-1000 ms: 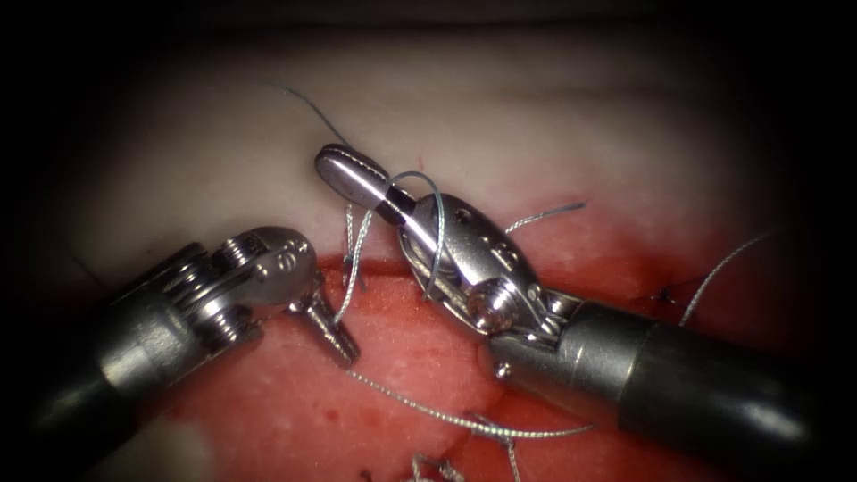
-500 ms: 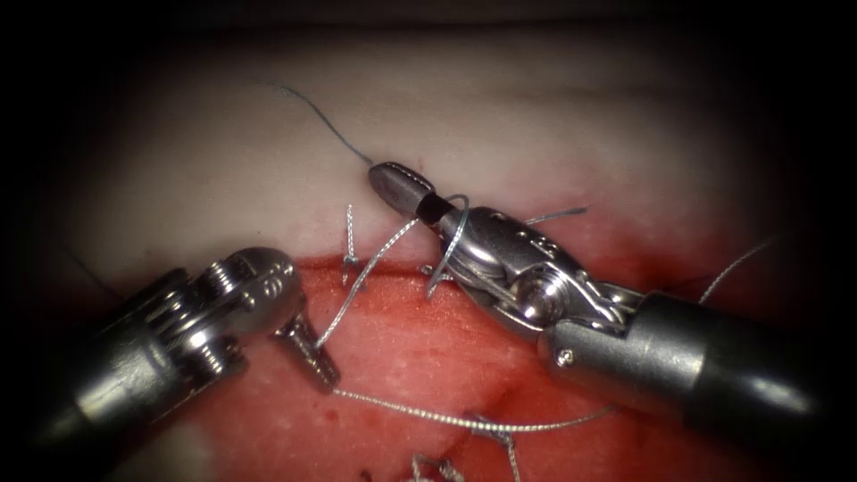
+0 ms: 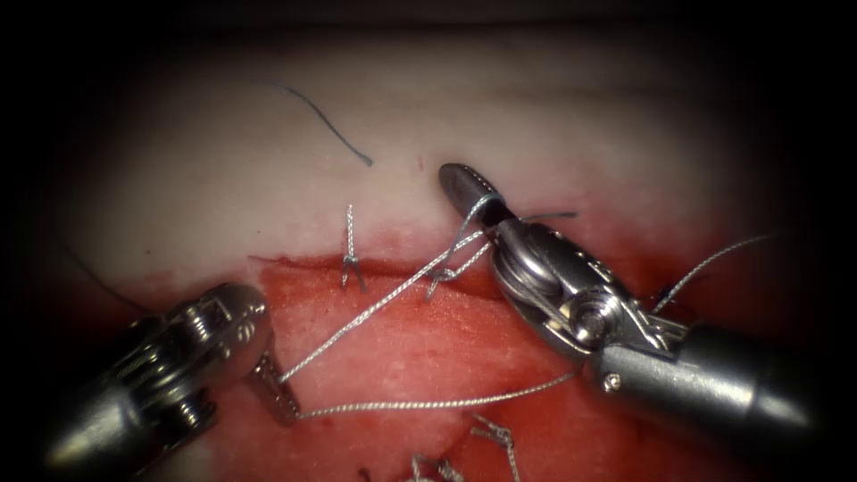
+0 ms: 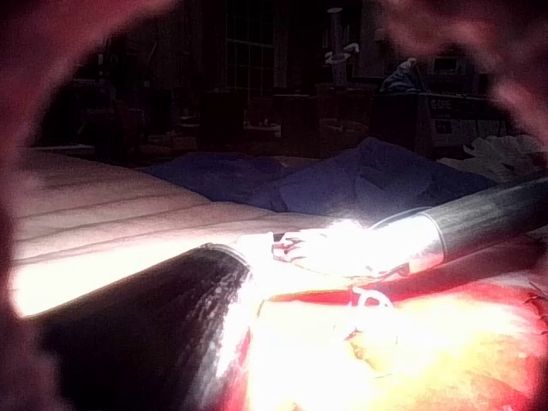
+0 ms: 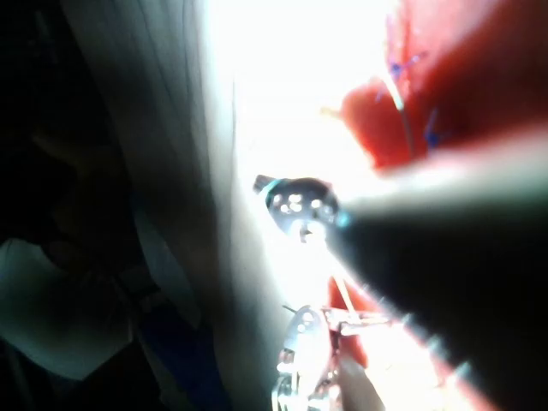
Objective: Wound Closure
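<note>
Thread point(image 3: 375, 308) runs taut between our tools: left tool point(image 3: 272, 393) grips it low left of the cut point(image 3: 303, 261), right tool point(image 3: 469, 192), jaws closed, carries a loop; we see no needle

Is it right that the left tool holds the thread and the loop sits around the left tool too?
Not quite. The left tool does hold the thread, but the loop sits around the right tool, just behind its tip. The endoscope view shows it.
</note>
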{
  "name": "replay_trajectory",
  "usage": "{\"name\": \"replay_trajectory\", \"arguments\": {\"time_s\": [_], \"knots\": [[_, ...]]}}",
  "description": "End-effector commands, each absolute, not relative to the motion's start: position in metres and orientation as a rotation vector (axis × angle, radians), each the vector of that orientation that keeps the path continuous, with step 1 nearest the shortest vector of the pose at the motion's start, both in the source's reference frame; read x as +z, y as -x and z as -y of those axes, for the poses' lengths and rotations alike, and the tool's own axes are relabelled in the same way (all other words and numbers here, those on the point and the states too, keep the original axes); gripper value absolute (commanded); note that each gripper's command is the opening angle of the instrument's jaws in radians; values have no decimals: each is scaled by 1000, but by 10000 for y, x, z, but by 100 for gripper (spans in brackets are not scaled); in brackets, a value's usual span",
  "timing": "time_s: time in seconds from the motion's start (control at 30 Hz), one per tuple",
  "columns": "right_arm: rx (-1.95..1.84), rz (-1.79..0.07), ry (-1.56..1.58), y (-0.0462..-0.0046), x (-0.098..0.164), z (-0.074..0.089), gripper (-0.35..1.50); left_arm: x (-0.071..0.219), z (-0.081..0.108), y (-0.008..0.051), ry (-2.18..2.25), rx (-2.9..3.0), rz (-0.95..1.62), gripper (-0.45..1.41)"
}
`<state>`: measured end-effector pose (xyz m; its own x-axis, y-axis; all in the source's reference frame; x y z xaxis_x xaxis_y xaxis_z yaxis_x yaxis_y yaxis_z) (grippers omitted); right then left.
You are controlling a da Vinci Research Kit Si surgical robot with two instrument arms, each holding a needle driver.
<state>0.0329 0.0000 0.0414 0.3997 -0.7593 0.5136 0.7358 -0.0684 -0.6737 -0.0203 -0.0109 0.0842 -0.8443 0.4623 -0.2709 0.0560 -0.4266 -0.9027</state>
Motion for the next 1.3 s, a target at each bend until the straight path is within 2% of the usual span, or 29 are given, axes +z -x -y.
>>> {"name": "replay_trajectory", "arguments": {"time_s": [0.03, 0.3, 0.63, 0.83, 0.9, 1.1, 1.2, 1.3], "knots": [[-1197, -42, 1122, -335, 396, -8, -35, 835, 94, 205, 736, 2350, 1504, -45], [-1036, -61, 1085, -330, 377, 3, -35, 831, 94, 197, 730, 2353, 1499, -45], [-1090, -135, 1094, -339, 393, 7, -35, 834, 92, 198, 725, 2344, 1501, -45], [-1097, -155, 950, -342, 404, -1, -35, 845, 89, 201, 702, 2318, 1508, -45], [-1078, -160, 930, -341, 406, -2, -27, 845, 89, 200, 701, 2319, 1507, -45], [-1031, -173, 859, -337, 406, -1, -18, 845, 89, 200, 693, 2319, 1506, -45], [-1015, -171, 839, -332, 402, 1, -25, 846, 89, 200, 685, 2317, 1506, -45], [-1001, -158, 829, -327, 398, 4, -21, 846, 89, 200, 676, 2319, 1504, -45]]}}
